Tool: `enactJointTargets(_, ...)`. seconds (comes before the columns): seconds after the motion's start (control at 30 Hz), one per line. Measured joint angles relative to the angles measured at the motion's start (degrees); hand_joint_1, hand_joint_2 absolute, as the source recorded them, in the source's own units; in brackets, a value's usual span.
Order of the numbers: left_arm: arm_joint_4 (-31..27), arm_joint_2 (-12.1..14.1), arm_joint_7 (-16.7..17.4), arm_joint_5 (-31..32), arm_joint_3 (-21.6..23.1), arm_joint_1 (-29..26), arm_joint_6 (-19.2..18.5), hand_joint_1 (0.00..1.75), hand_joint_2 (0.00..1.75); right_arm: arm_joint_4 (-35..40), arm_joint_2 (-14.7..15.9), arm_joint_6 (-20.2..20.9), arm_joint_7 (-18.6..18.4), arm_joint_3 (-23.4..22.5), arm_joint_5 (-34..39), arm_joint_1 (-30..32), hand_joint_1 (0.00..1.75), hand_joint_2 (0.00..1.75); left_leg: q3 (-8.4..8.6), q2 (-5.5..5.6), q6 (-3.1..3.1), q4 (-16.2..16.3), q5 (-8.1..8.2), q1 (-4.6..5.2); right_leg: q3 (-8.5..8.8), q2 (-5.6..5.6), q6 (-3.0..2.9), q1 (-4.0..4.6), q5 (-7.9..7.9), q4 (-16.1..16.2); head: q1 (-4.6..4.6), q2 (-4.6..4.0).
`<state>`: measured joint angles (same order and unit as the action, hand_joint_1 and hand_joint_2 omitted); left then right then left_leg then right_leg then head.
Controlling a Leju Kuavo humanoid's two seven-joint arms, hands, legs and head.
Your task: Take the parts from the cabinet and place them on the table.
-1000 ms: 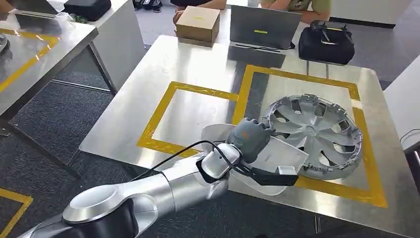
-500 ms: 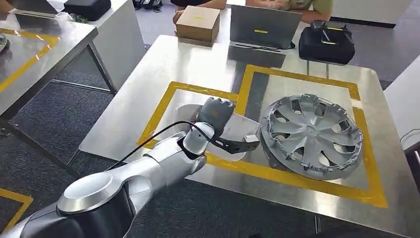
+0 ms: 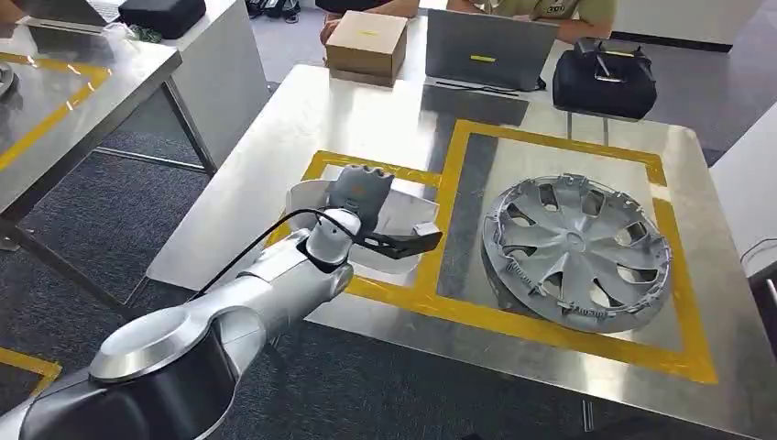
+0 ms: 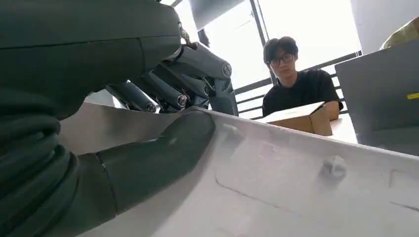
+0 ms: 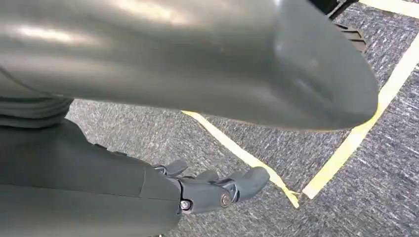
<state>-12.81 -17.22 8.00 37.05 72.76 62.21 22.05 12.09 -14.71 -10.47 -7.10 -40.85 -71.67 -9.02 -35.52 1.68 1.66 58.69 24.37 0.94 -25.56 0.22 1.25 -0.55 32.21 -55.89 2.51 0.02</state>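
My left hand (image 3: 359,188) grips a white moulded plastic part (image 3: 404,209) and holds it over the left yellow-taped square (image 3: 320,161) of the steel table (image 3: 366,115). In the left wrist view the thumb (image 4: 163,150) presses one face of the white part (image 4: 296,187) and the fingers (image 4: 197,74) hook over its rim. Whether the part touches the table I cannot tell. A silver hubcap (image 3: 575,249) lies flat in the right taped square. My right hand (image 5: 217,190) hangs over the carpet, fingers loosely apart, with nothing in it.
At the table's far edge stand a cardboard box (image 3: 366,43), a grey laptop (image 3: 486,48) and a black bag (image 3: 605,78). A person (image 4: 296,79) sits behind them. Another steel table (image 3: 64,82) stands to the left, across a carpeted aisle.
My left arm has swung left with the white part, from beside the hubcap at the table's near edge to over the left taped square. The hubcap has not moved.
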Motion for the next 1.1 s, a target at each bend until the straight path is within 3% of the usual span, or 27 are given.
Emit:
enactJointTargets(0.23, 0.35, 0.39, -1.36, -0.04, -1.51, -0.01, 0.13, 1.75, 1.75, 0.0, 0.0, -0.35, 0.81, -0.02, 0.26, 0.06, 0.0, 0.0, 0.0, 0.0, 0.0, 0.0, 0.0, 0.0, 0.0, 0.0, 0.0, -0.01, 0.0, 0.0, 0.0, 0.0)
enactJointTargets(0.27, 0.35, 0.39, -1.46, -0.05, -1.55, -0.02, 0.13, 0.0, 1.75, 0.0, 0.0, -0.35, 0.9, -0.02, 0.26, 0.07, 0.0, 0.0, 0.0, 0.0, 0.0, 0.0, 0.0, 0.0, 0.0, 0.0, 0.0, -0.01, 0.0, 0.0, 0.0, 0.0)
enactJointTargets(0.63, 0.33, 0.41, -4.37, -2.43, -4.4, -1.04, 1.57, 0.0, 1.75, 0.0, -0.04, 0.11, 0.85, -0.02, -0.64, 0.08, 0.0, 0.0, 0.01, 0.0, 0.0, 0.0, 0.0, 0.0, 0.01, 0.0, -0.01, 0.0, -0.01, 0.0, 0.0, 0.0)
enactJointTargets(0.93, 0.35, 0.81, -4.63, -2.03, -5.53, -1.46, 2.64, 0.0, 1.75, 0.0, -0.31, 0.63, 0.55, 0.09, -1.88, -0.03, 0.0, 0.0, 0.01, 0.0, -0.01, -0.01, 0.0, 0.0, 0.01, 0.0, -0.01, 0.01, 0.0, 0.0, 0.0, 0.0)
enactJointTargets(1.1, 0.13, 0.9, -8.09, -4.27, -7.85, -1.79, 3.93, 0.0, 1.75, 0.0, -0.31, 1.03, 0.5, 0.2, -2.12, -0.07, 0.0, 0.0, 0.01, 0.0, -0.01, -0.01, -0.01, -0.01, 0.01, 0.0, -0.01, 0.0, -0.01, 0.0, 0.0, 0.0)
